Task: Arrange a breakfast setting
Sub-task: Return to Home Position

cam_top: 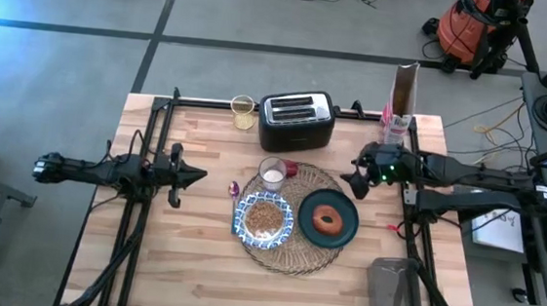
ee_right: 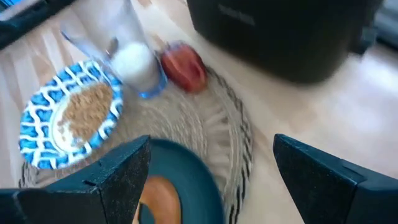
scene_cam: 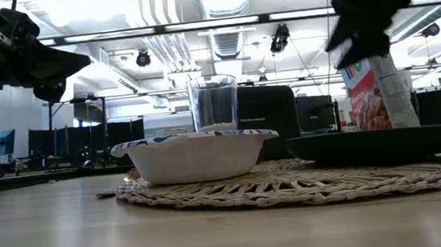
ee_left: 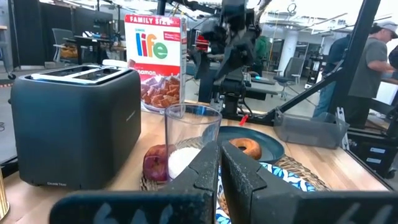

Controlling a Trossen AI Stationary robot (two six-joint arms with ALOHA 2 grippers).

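Note:
A round woven straw placemat (cam_top: 297,257) lies mid-table. On it rest a dark teal plate (cam_top: 345,232) bearing a brown ring-shaped pastry (cam_top: 327,219), a blue-and-white bowl (cam_top: 245,219) of cereal, and a clear glass (cam_top: 272,172) with white at its bottom. My right gripper (cam_top: 357,185) hangs open and empty above the placemat's far right edge, just beyond the plate; its wrist view shows the fingers (ee_right: 134,165) wide apart over the plate (ee_right: 186,168). My left gripper (cam_top: 199,177) is shut and empty, left of the placemat, pointing at the glass (ee_left: 189,134).
A black toaster (cam_top: 296,119) stands at the far edge, with a small jar (cam_top: 243,110) to its left and a cereal box (cam_top: 403,93) to its right. A red fruit (cam_top: 291,169) sits by the glass. A grey bin (cam_top: 394,295) is near right.

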